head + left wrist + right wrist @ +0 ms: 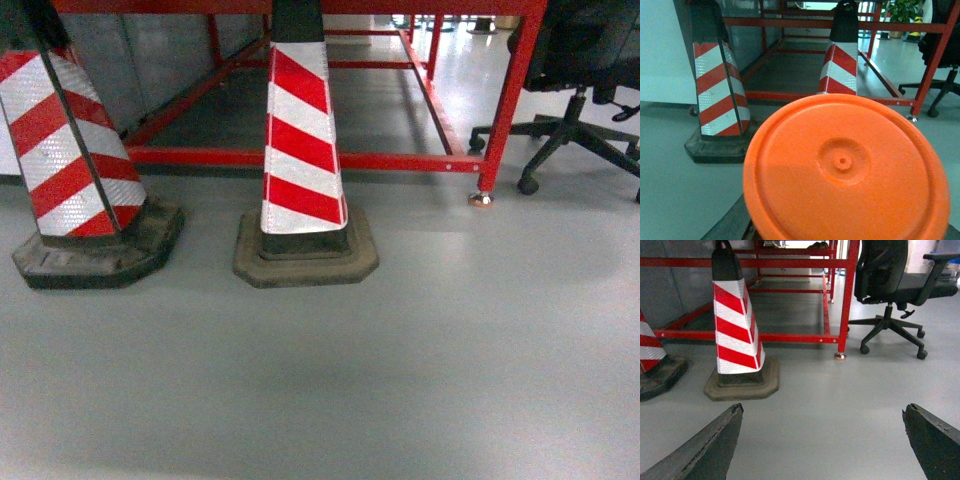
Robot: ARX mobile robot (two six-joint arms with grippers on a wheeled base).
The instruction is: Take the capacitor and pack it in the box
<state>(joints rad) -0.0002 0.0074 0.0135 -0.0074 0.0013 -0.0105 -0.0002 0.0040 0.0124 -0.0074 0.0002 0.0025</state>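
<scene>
Two red-and-white cones stand on the grey floor before a red frame, with an office chair at the right. The right gripper hangs with jaws wide apart over bare floor. An orange disc fills the left wrist view, hiding the left jaws, which seem to hold it; neither box nor capacitor shows in any view.

Two cones stood side by side on the floor, the left cone partly cut off at the frame edge, the right cone near centre. Behind both ran a metal frame, its corner leg right of the right cone. An office chair stood further right, beside that leg. In the left wrist view a disc lay close before the camera, seemingly ahead of both cones.
</scene>
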